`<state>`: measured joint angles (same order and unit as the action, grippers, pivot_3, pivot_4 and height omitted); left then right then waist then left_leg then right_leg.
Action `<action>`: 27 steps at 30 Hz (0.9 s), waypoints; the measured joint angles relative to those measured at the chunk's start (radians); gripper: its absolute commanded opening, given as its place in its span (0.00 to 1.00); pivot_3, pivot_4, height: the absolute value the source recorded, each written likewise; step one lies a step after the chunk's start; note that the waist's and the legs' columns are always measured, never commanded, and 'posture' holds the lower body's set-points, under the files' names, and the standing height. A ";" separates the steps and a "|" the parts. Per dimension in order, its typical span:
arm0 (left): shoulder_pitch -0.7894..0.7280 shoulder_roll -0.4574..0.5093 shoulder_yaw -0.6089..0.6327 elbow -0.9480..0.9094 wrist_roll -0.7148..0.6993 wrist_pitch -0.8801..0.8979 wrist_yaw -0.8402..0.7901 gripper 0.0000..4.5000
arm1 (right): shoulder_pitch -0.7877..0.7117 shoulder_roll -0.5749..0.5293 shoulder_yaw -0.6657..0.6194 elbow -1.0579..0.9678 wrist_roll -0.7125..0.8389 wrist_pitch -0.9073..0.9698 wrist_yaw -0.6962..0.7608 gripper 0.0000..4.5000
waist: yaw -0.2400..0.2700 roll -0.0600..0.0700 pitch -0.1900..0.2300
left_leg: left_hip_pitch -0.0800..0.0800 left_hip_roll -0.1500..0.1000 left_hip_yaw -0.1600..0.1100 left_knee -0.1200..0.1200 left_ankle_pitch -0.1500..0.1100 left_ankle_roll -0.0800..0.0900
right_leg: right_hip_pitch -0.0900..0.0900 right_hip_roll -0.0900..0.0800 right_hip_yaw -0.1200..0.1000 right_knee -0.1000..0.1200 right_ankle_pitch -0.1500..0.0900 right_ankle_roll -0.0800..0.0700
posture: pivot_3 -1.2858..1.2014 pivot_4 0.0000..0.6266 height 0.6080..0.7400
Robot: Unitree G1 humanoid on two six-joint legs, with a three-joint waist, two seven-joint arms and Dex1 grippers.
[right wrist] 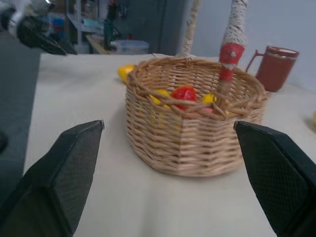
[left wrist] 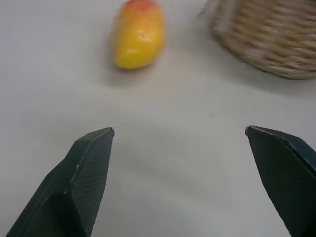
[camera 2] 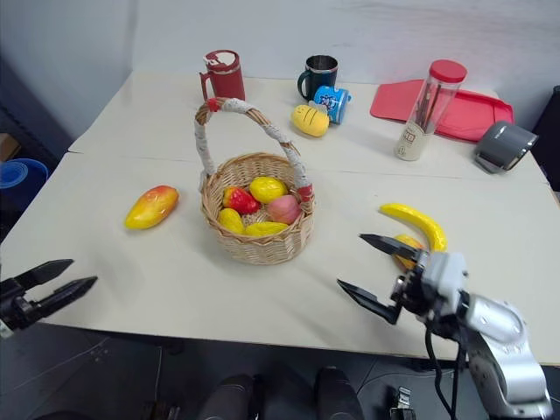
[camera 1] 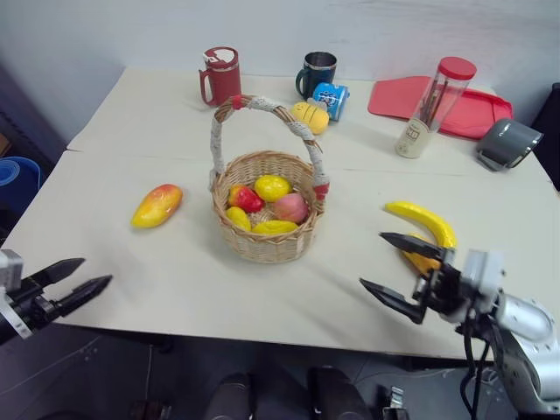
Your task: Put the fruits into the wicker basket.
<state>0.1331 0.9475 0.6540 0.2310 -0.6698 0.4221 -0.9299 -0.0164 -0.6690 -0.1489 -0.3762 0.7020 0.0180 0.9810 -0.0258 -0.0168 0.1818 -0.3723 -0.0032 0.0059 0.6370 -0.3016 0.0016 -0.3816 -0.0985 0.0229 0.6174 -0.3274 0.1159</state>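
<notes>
I see both my left gripper (camera 1: 86,274) and right gripper (camera 1: 383,262) spread wide and empty, the wicker basket (camera 1: 267,238) mid-tabletop (camera 1: 175,271), one mango (camera 1: 157,205) to its left, the banana (camera 1: 423,222) just beyond my right fingers.

Right claw (right wrist: 168,148) spread wide, wicker basket (right wrist: 195,126) ahead.

You are looking at a cream table (camera 1: 157,114) made of two tops pushed together, their seam running from its left edge to its right edge. A pale, plain wall (camera 1: 105,35) stands behind its far edge. Off the left edge, a blue round container (camera 1: 16,179) sits on dark floor.
</notes>
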 measured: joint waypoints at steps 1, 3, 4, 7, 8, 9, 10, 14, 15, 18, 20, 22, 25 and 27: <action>-0.124 0.062 -0.026 0.103 0.032 0.001 0.000 1.00 | -0.093 -0.024 -0.004 -0.033 0.036 0.050 -0.016 0.97 | 0.003 -0.002 0.000 | 0.000 0.000 -0.003 0.000 0.001 -0.001 | 0.001 -0.001 -0.005 0.001 0.000 -0.001 | 0.52 0.24 1.00; -0.243 0.104 -0.093 0.160 0.065 0.007 -0.032 1.00 | -0.141 -0.032 -0.013 -0.061 0.059 0.089 -0.030 0.97 | 0.009 -0.002 -0.001 | 0.001 0.000 -0.005 -0.002 0.000 -0.001 | 0.003 -0.004 -0.010 0.000 -0.001 -0.001 | 0.52 0.24 1.00; -0.330 0.120 -0.158 0.207 0.096 0.015 -0.052 1.00 | -0.167 -0.033 -0.013 -0.067 0.073 0.119 -0.043 0.97 | 0.014 -0.001 -0.001 | 0.000 -0.001 -0.005 -0.002 0.000 -0.002 | 0.003 -0.007 -0.016 -0.001 -0.001 -0.002 | 0.52 0.24 1.00; -0.559 0.105 -0.316 0.356 0.190 0.021 -0.087 1.00 | -0.200 -0.039 -0.021 -0.079 0.095 0.176 -0.064 0.97 | 0.023 -0.001 0.000 | -0.003 -0.002 -0.002 -0.003 0.000 -0.003 | -0.003 -0.009 -0.023 0.004 -0.001 -0.002 | 0.52 0.24 1.00; -0.626 0.091 -0.359 0.410 0.221 0.019 -0.099 1.00 | -0.206 -0.045 -0.022 -0.085 0.096 0.188 -0.064 0.97 | 0.024 -0.001 -0.001 | -0.006 -0.002 0.000 -0.001 0.001 -0.004 | -0.007 -0.009 -0.027 0.007 -0.001 -0.001 | 0.52 0.24 1.00; -0.673 0.081 -0.398 0.448 0.248 0.015 -0.112 1.00 | -0.210 -0.053 -0.025 -0.093 0.096 0.200 -0.064 0.97 | 0.024 -0.002 -0.001 | -0.013 -0.002 0.002 0.003 0.002 -0.006 | -0.013 -0.009 -0.034 0.011 0.000 -0.001 | 0.52 0.24 1.00; -0.732 0.063 -0.444 0.498 0.284 0.010 -0.129 1.00 | -0.207 -0.063 -0.031 -0.094 0.096 0.210 -0.063 0.97 | 0.025 -0.002 -0.001 | -0.019 -0.001 0.003 0.011 0.000 -0.005 | -0.018 -0.006 -0.042 0.014 0.000 0.000 | 0.52 0.24 1.00; -0.898 -0.013 -0.556 0.671 0.394 -0.046 -0.159 1.00 | -0.161 -0.126 -0.112 -0.097 0.100 0.245 -0.039 0.97 | 0.023 -0.005 0.000 | -0.020 -0.003 0.017 0.017 -0.005 0.003 | -0.021 -0.012 -0.060 0.015 0.003 0.005 | 0.52 0.24 1.00; -0.931 -0.026 -0.569 0.709 0.414 -0.062 -0.170 1.00 | -0.134 -0.149 -0.147 -0.096 0.106 0.256 -0.027 0.97 | 0.025 -0.005 0.000 | -0.020 -0.004 0.020 0.019 -0.007 0.006 | -0.021 -0.015 -0.067 0.015 0.003 0.006 | 0.52 0.24 1.00; -0.997 -0.056 -0.596 0.802 0.459 -0.103 -0.198 1.00 | -0.088 -0.175 -0.242 -0.096 0.144 0.290 -0.010 0.97 | 0.024 -0.006 0.001 | -0.019 -0.003 0.029 0.028 -0.013 0.014 | -0.017 -0.019 -0.075 0.012 0.007 0.011 | 0.52 0.24 1.00; -1.027 -0.078 -0.597 0.838 0.478 -0.123 -0.200 1.00 | -0.084 -0.174 -0.263 -0.097 0.167 0.299 -0.013 0.97 | 0.023 -0.007 0.002 | -0.017 -0.002 0.032 0.031 -0.013 0.016 | -0.014 -0.019 -0.075 0.010 0.012 0.012 | 0.52 0.24 1.00; -1.048 -0.099 -0.600 0.866 0.497 -0.146 -0.202 0.91 | -0.080 -0.160 -0.290 -0.098 0.197 0.311 -0.019 1.00 | 0.024 -0.008 0.002 | -0.017 -0.002 0.032 0.034 -0.013 0.017 | -0.012 -0.020 -0.074 0.008 0.016 0.014 | 0.52 0.24 1.00; -1.062 -0.123 -0.600 0.902 0.516 -0.169 -0.207 0.74 | -0.067 -0.142 -0.302 -0.099 0.224 0.313 -0.019 1.00 | 0.026 -0.008 0.002 | -0.017 -0.001 0.032 0.037 -0.014 0.018 | -0.012 -0.020 -0.074 0.008 0.019 0.013 | 0.52 0.24 1.00; -1.065 -0.138 -0.599 0.916 0.518 -0.185 -0.225 0.59 | -0.040 -0.127 -0.324 -0.098 0.227 0.303 -0.004 1.00 | 0.027 -0.008 0.002 | -0.017 -0.001 0.032 0.037 -0.014 0.018 | -0.012 -0.020 -0.073 0.008 0.020 0.013 | 0.52 0.24 1.00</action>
<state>-0.9315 0.8097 0.0554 1.1467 -0.1517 0.2370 -1.1544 -0.0567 -0.7960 -0.4733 -0.4746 0.9290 0.3213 0.9774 0.0010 -0.0251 0.1839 -0.3894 -0.0046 0.0378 0.6738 -0.3151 0.0196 -0.3936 -0.1187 -0.0506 0.6251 -0.3078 0.1288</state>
